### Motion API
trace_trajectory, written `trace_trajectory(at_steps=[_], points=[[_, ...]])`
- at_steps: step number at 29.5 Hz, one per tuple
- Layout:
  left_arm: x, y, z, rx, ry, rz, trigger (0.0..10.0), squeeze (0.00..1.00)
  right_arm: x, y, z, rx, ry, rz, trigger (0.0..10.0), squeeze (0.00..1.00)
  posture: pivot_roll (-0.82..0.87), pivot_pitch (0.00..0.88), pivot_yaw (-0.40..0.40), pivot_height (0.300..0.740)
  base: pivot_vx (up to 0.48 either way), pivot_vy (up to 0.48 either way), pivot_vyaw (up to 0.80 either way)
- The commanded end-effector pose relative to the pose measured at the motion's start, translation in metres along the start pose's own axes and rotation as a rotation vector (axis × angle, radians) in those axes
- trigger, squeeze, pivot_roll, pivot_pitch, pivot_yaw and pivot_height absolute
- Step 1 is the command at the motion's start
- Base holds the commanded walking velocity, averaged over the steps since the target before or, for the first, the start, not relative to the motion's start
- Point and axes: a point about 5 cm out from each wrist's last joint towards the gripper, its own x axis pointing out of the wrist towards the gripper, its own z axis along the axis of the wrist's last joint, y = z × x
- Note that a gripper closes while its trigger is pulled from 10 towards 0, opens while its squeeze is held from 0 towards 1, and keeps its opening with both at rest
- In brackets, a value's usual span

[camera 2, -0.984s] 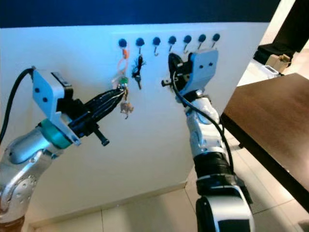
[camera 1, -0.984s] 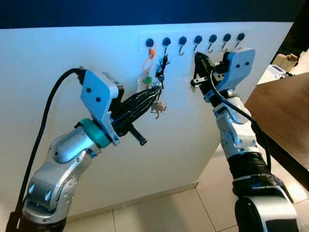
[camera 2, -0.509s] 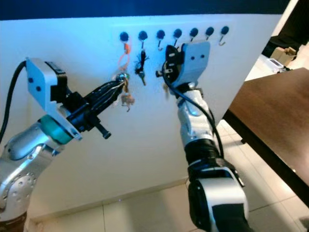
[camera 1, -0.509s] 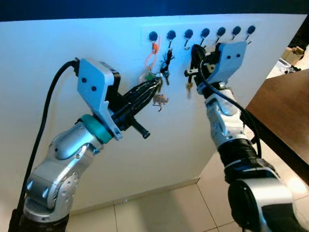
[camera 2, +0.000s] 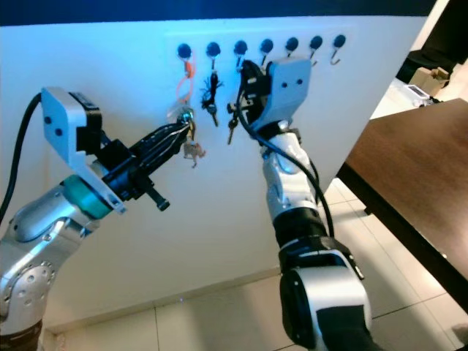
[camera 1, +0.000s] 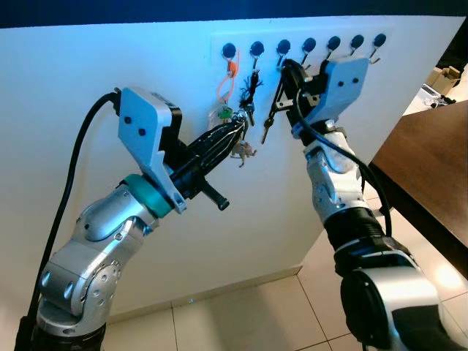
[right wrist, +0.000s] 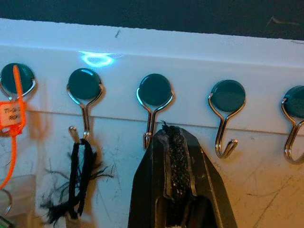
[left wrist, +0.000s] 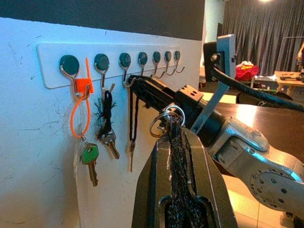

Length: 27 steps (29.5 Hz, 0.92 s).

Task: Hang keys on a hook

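Black cord (left wrist: 134, 111) hangs from the right gripper's fingers at the third hook (right wrist: 151, 124) of the white hook rail (left wrist: 50, 61), and a small key (camera 1: 267, 133) dangles from it against the wall (camera 1: 88, 80); the right gripper (right wrist: 167, 137) sits pressed up just under that same hook, fingers closed together, apparently pinching the cord's upper end, though the contact itself is hidden. By my reading, the hanging step for this key is still under way: the loop is not yet on a hook, so the next move calls for the right gripper to keep hold of the cord and get its loop over a hook. The left gripper (left wrist: 172, 142), held near the wall below the rail, is clamped on a metal key ring (left wrist: 166, 119) with a little animal charm (camera 1: 243, 151) hanging beneath, a bunch still to be hung. Neighbours crowd the spot: an orange tag with a green key (left wrist: 89, 154) on the first hook and a frayed black tassel with keys (left wrist: 106, 124) on the second, just beside the cord. A dark wooden table (camera 1: 431, 175) stands well apart on the right.
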Motion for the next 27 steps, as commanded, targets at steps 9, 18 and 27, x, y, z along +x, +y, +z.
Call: trace_trajectory(at_steps=[9,18,27], points=[[0.001,-0.005,0.003,0.004,-0.016,-0.034,10.0,0.00,-0.011,-0.008,0.010,-0.064,-0.080,-0.026,10.0,0.00,0.10,0.104,0.052,0.740,0.000,0.000,0.00],[0.001,-0.006,0.002,0.002,-0.012,-0.036,10.0,0.00,-0.017,-0.012,0.012,-0.083,-0.108,-0.055,10.0,0.00,0.10,0.099,0.056,0.740,0.000,0.000,0.00],[0.003,-0.008,0.002,0.002,-0.014,-0.044,10.0,0.00,-0.008,-0.006,0.022,-0.096,-0.151,-0.029,10.0,0.00,0.10,0.082,0.053,0.740,0.000,0.000,0.00]])
